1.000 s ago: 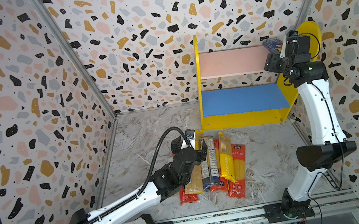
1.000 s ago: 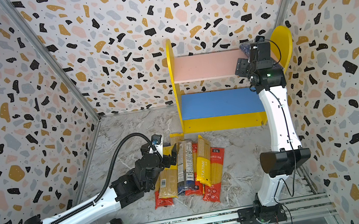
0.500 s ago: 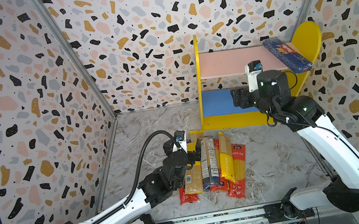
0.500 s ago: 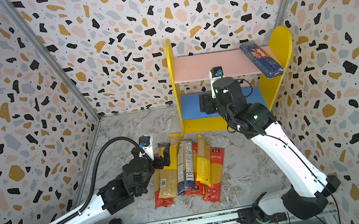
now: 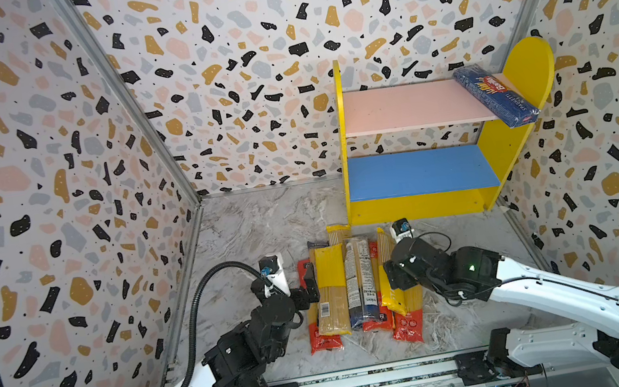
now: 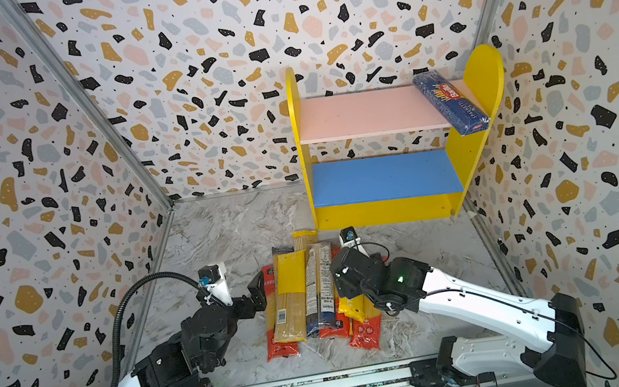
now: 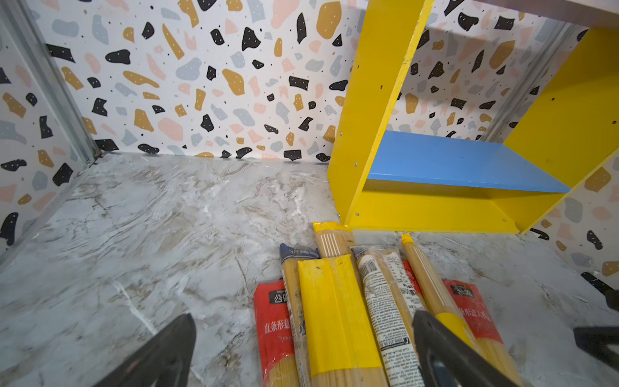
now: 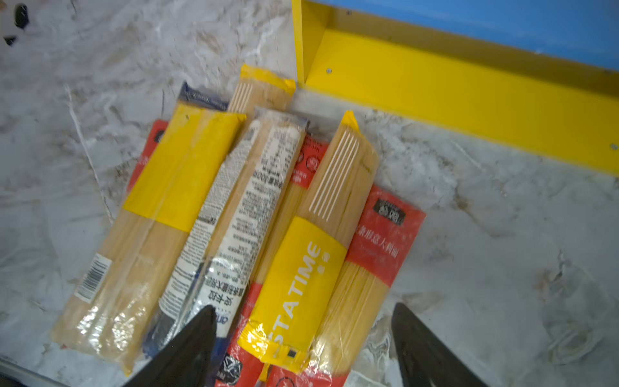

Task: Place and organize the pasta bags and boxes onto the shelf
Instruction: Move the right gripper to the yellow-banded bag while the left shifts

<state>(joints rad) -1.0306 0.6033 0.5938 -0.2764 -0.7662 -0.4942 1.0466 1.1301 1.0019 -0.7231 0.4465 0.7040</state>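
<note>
The dark blue Barilla spaghetti pack (image 5: 496, 95) lies on the pink upper board (image 5: 403, 108) of the small yellow-sided wooden shelf (image 5: 415, 207). It rests against the right side panel, its near end overhanging the board's edge. The other long spaghetti packs (image 5: 356, 288) lie heaped side by side on the marbled tabletop (image 5: 245, 221) just in front of the shelf. The left arm's fingers (image 7: 160, 351) stand spread and released at the heap's left side. The right arm's fingers (image 8: 187, 348) are spread and empty over the yellow PASTATIME pack (image 8: 301, 278), which overlaps a red pack with Chinese text (image 8: 385, 234).
</note>
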